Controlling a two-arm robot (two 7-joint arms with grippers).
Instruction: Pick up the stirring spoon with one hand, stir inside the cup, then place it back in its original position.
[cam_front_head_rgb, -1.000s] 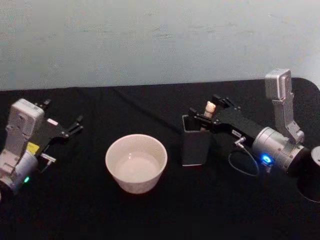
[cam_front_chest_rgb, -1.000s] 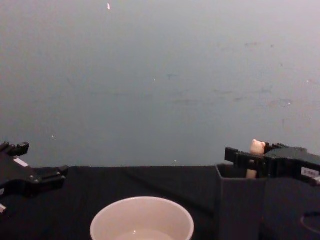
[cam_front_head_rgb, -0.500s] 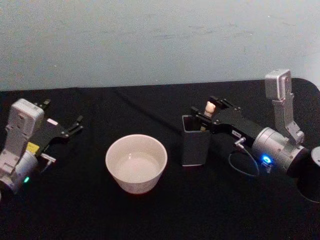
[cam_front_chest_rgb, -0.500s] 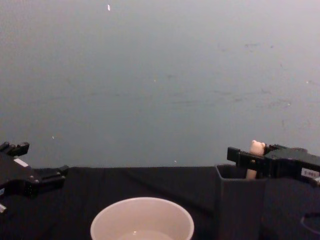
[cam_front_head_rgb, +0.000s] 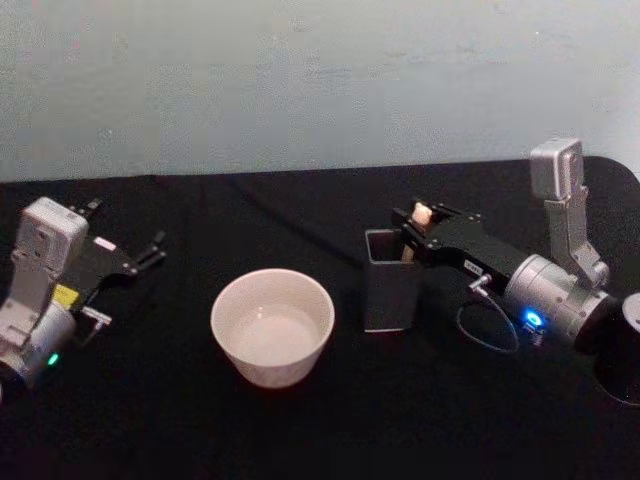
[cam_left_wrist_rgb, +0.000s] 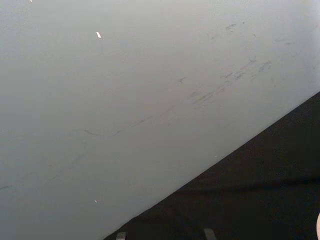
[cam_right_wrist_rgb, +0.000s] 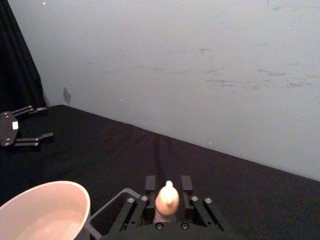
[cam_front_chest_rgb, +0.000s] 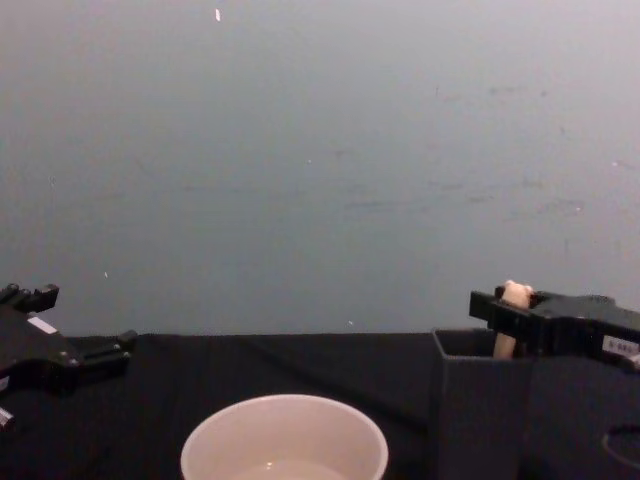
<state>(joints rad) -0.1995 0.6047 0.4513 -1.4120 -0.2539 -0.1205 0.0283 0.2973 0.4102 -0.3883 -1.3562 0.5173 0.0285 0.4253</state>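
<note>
The stirring spoon (cam_front_head_rgb: 421, 213) stands in the dark grey square holder (cam_front_head_rgb: 390, 292), its original position, with the beige bear head poking above the rim. My right gripper (cam_front_head_rgb: 412, 220) reaches in from the right over the holder's far corner. In the right wrist view its fingers (cam_right_wrist_rgb: 150, 183) are still closing on both sides of the spoon (cam_right_wrist_rgb: 167, 198) just below the head. The off-white cup (cam_front_head_rgb: 272, 325) stands left of the holder, with nothing in it. My left gripper (cam_front_head_rgb: 128, 222) rests open at the far left, apart from everything.
A black cloth (cam_front_head_rgb: 330, 420) covers the table, with a pale wall behind. A thin cable loop (cam_front_head_rgb: 487, 330) hangs under the right wrist. A dark round object (cam_front_head_rgb: 622, 350) sits at the right edge. Open cloth lies in front of the cup and holder.
The right gripper has stayed in place over the holder while its fingers have been closing, and the spoon now leans slightly. The left arm and cup have not moved.
</note>
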